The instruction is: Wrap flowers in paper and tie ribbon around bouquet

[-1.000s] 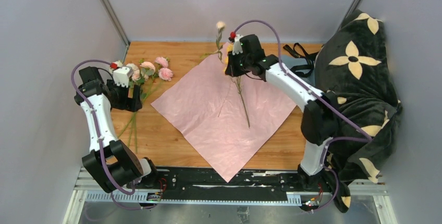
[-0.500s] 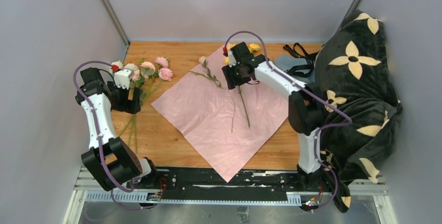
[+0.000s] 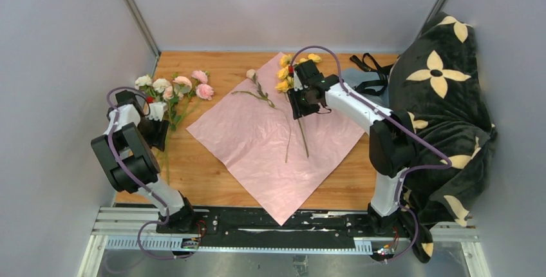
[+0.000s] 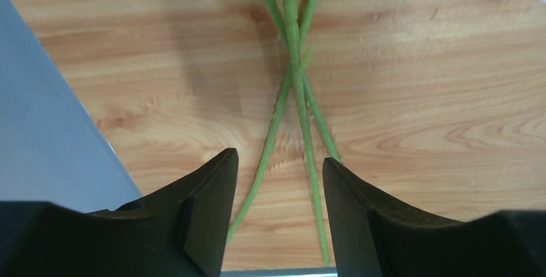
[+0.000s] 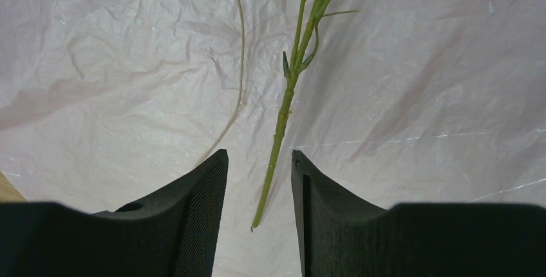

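Note:
The paper (image 3: 270,142) lies flat on the wooden table, pale pink face up. On its far corner rest yellow flowers (image 3: 283,74) and a single white bud stem (image 3: 256,87). My right gripper (image 3: 300,113) hovers open above the yellow flowers' stem (image 5: 283,113), which runs loose between the jaws without touching them. Pink and white flowers (image 3: 183,85) lie on bare wood at the left. Their green stems (image 4: 293,77) cross just ahead of my left gripper (image 3: 157,139), which is open with two stems passing between its fingers (image 4: 212,212). The black ribbon (image 3: 368,64) lies at the far right.
A black blanket with cream flower shapes (image 3: 444,96) is heaped along the right side. A grey-blue cloth (image 3: 358,80) lies under the ribbon. Grey walls close in the table, and one (image 4: 45,129) stands right beside my left gripper.
The right gripper let go of the white bud stem, which now lies on the paper, then shifted over the yellow flowers' stem. The left arm folded back and lowered over the stems, its jaws narrowing.

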